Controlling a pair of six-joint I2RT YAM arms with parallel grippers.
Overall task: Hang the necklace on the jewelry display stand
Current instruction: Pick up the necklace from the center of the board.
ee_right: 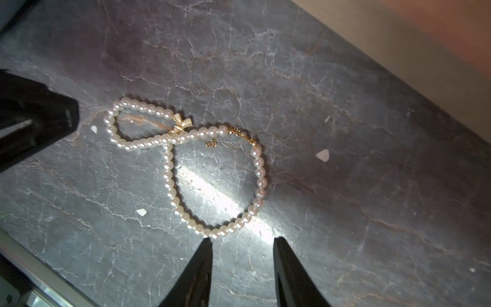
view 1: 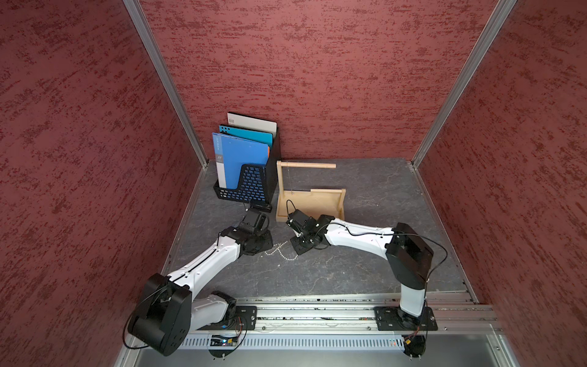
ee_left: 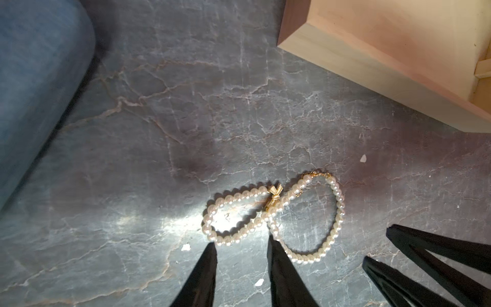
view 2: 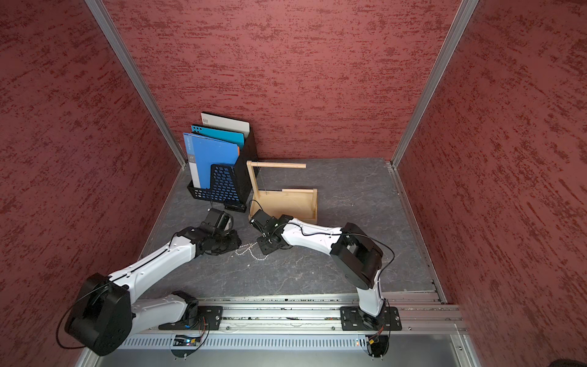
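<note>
One big dark grey stone-look tabletop (view 1: 381,260) holds everything. At the back stands a black mesh file rack with blue folders (view 1: 244,187). Just beside it is the pale wooden jewelry display stand (view 1: 317,205), with a tray base and two posts. Both black tools are down low near the front of the stand. The left tool (ee_left: 240,242) has its jaws apart, tips at the small loop, gripping nothing. The right tool (ee_right: 243,239) is apart and empty too. The white pearl necklace with a gold bow (ee_right: 168,170) lies flat between them, twisted like an eight. It is not hung yet, so picking it up and hanging it are both left to do.
</note>
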